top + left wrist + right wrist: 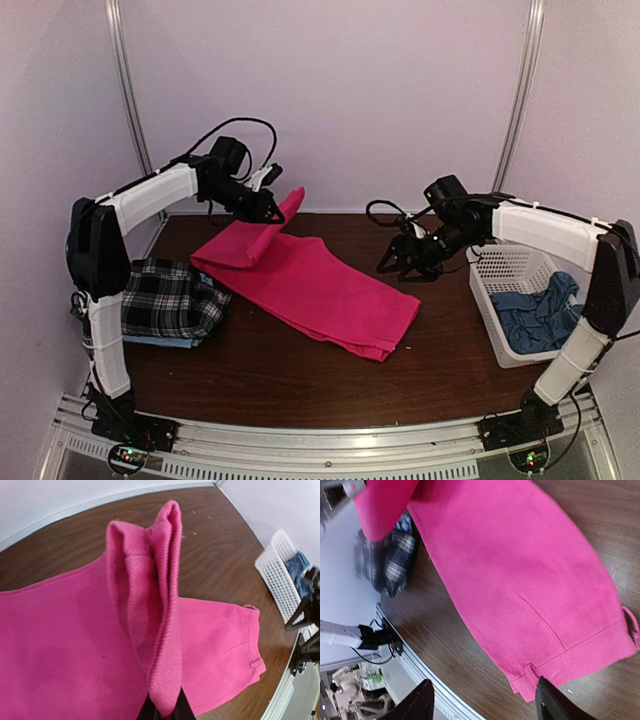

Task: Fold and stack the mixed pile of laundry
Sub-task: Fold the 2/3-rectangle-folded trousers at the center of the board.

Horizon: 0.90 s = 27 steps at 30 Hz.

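Brown table (300, 370): left end effector (162, 712), mostly hidden, pinches pink trousers (320, 290); right end effector (484, 682) gapes.

Two robot arms, the left arm (150, 192) and the right arm (545, 228), seen from above. Smooth white plastic covers span each link, with bulky matte-black housings at the joints. Black cables (243, 124) arc over the left arm's wrist camera block, and another black cable (383, 209) curls beside the right wrist. The left tool (275, 212) and right tool (405, 262) are black throughout, with slim, tapered fingers (415, 706). Black base plates (127, 432) are bolted to a ribbed silver rail (330, 447), each carrying a small lit indicator (124, 458).
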Motion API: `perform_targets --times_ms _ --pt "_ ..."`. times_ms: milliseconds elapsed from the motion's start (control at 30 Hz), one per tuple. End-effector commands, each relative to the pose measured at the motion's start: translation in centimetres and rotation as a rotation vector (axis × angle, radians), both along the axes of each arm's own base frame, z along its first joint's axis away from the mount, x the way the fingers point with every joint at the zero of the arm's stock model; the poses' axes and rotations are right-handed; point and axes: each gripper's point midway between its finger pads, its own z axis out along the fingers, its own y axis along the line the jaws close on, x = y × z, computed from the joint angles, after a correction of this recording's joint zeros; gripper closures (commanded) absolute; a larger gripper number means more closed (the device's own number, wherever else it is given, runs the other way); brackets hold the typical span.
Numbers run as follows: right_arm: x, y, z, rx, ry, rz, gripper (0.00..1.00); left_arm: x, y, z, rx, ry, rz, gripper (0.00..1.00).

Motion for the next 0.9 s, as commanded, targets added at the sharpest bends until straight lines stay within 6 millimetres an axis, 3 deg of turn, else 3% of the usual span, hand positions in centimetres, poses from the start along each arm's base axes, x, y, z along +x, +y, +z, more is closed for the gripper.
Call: perform_targets --times_ms 0,133,233,267,333,567,733,867 --pt "0.7 -4.8 1.5 0.008 -0.047 -0.204 0.25 -5.5 -4.5 0.3 0.021 0.014 -0.136 1.00" --pt "0.5 -8.6 1.4 0.074 -0.046 -0.287 0.23 -9.8 -7.5 -1.7 0.151 0.037 -0.162 1.00" --pt "1.0 -10.6 1.9 0.151 -0.117 -0.350 0.03 -11.4 -9.5 -3.0 0.197 0.039 -0.142 1.00" --pt "1.0 -11.0 2.1 0.193 -0.114 -0.354 0.02 -11.5 -10.3 -3.3 0.194 0.052 -0.122 1.00" --pt "0.7 -11.4 2.5 0.239 -0.125 -0.322 0.01 -11.6 -11.8 -3.9 0.197 0.072 -0.093 1.00" --pt "-0.7 -12.5 1.4 0.116 -0.119 -0.257 0.15 -13.2 -18.1 -4.8 0.162 0.096 -0.084 1.00" --pt "-2.1 -12.9 0.6 0.093 -0.110 -0.265 0.17 -14.3 -20.9 -4.8 0.128 0.109 -0.109 1.00" --pt "-3.3 -12.8 -0.8 0.103 -0.065 -0.267 0.17 -15.2 -21.8 -5.1 0.141 0.092 -0.126 1.00"
